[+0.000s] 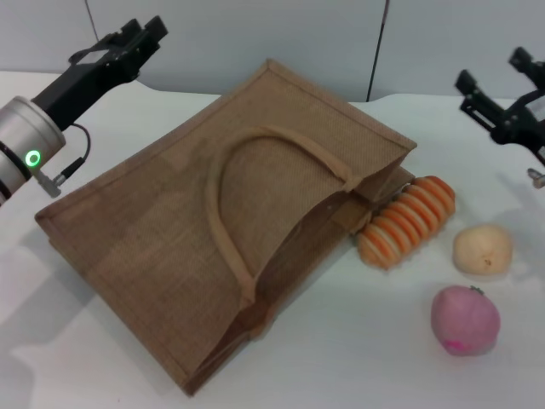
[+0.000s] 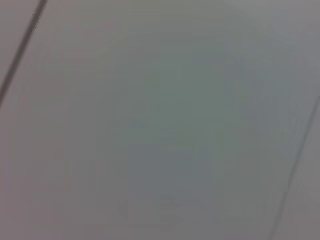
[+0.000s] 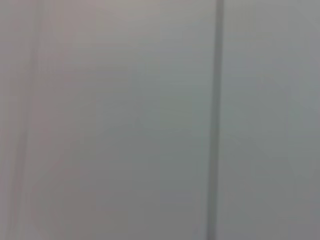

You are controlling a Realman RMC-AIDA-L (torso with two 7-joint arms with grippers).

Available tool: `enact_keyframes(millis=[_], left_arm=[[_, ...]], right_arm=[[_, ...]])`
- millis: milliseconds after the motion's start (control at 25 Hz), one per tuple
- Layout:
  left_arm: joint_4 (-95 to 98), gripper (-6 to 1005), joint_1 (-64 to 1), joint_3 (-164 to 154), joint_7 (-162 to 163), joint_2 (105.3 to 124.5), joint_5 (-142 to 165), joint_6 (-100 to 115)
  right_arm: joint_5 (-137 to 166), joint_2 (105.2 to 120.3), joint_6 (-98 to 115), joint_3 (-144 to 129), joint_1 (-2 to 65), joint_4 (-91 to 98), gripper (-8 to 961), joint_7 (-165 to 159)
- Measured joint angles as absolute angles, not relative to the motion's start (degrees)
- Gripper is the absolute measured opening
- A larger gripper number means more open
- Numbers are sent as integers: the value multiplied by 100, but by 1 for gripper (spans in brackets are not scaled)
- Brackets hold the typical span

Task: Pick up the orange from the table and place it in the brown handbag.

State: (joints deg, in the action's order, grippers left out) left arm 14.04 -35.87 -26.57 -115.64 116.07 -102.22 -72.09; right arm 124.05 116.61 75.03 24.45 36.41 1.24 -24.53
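Observation:
The orange (image 1: pixel 464 319) lies on the white table (image 1: pixel 358 358) at the front right; it is round, the largest fruit, looks pinkish-red here and has a small dark stem. The brown handbag (image 1: pixel 170 247) lies flat across the middle, handles (image 1: pixel 223 213) on top, its mouth facing right towards the fruits. My left gripper (image 1: pixel 141 32) is raised at the far left, open and empty, well away from the orange. My right gripper (image 1: pixel 498 81) is raised at the far right, open and empty, behind and above the fruits. Both wrist views show only a plain grey surface.
A ribbed orange-and-cream item (image 1: pixel 407 221) lies against the handbag's mouth. A pale beige round fruit (image 1: pixel 482 249) sits just behind the orange. A grey panelled wall (image 1: pixel 324 43) stands behind the table.

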Motion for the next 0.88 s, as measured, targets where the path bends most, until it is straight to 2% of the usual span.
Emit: enact_keyframes(millis=[880], left_arm=[[140,480,-3312,-2601,-14907,11646,-12933,-6970]], right_arm=[[10260,11661,6589,2452,3340,-183,882,-1905]])
